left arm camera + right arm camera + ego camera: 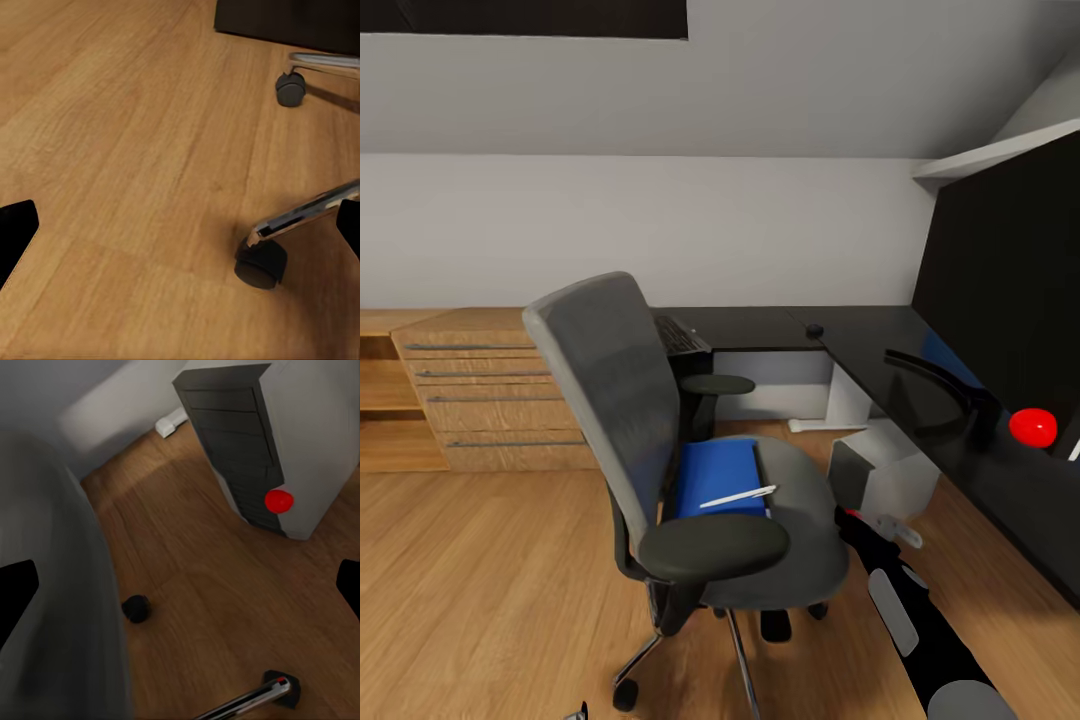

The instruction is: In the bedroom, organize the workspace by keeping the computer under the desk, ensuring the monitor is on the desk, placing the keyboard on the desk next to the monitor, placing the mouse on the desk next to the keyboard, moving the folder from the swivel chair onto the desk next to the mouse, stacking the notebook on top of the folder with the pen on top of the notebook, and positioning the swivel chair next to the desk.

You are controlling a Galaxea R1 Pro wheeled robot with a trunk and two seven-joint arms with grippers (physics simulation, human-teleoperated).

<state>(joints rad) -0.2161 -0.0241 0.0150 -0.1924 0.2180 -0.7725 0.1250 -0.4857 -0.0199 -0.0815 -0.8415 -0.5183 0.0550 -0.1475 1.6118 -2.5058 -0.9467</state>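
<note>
The grey swivel chair [610, 400] stands mid-floor, its back to the left. The blue folder [715, 470] lies on its seat, and the thin white pen [738, 496] rests across the folder. I cannot make out the notebook against the grey seat. The keyboard [682, 336] and the small mouse [815, 329] lie on the black desk [760, 325]. The monitor [1000, 290] stands on the desk's right wing. The computer [880, 472] [255, 442] sits on the floor under that wing. My right gripper [860, 522] [180, 592] hangs open between chair seat and computer. My left gripper [180, 232] is open above the floor by a chair castor [261, 262].
A light-wood drawer chest [490, 400] lines the wall at left. A red ball [1032, 427] shows by the monitor's base, and a red dot [279, 500] sits on the computer's front. Chrome chair legs [300, 214] and castors [136, 608] spread over the wooden floor.
</note>
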